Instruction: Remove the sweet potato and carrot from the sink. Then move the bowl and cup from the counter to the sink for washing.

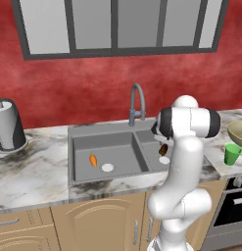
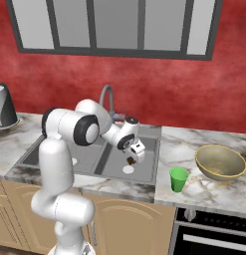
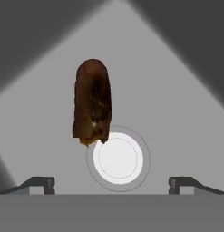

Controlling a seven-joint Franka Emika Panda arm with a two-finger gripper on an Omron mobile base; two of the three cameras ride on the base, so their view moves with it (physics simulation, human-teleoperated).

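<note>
- You are on the first step, taking the potato [image 3: 92,102] out of the sink [image 1: 103,133]; nothing looks lifted yet.
- In the hand view the potato lies in the upper middle of the frame, its lower end just touching the rim of the white drain [image 3: 118,158].
- The gripper [image 3: 111,183] hangs above the basin with its jaws spread wide and nothing between them; the two tips sit at the bottom left and bottom right of the hand view, well apart.
- Next, I judge you need to push forward and down until the tips straddle the potato, then close across its narrow width.
- In the left view the carrot [image 1: 93,160] lies in the sink's left basin, centre-left of the frame, near that basin's drain.
- The bowl [image 2: 220,162] sits at the right of the right view on the counter [image 2: 209,191], and looks empty.
- The cup [image 2: 179,179] stands upright lower in the frame, near the bowl but apart from it.
</note>
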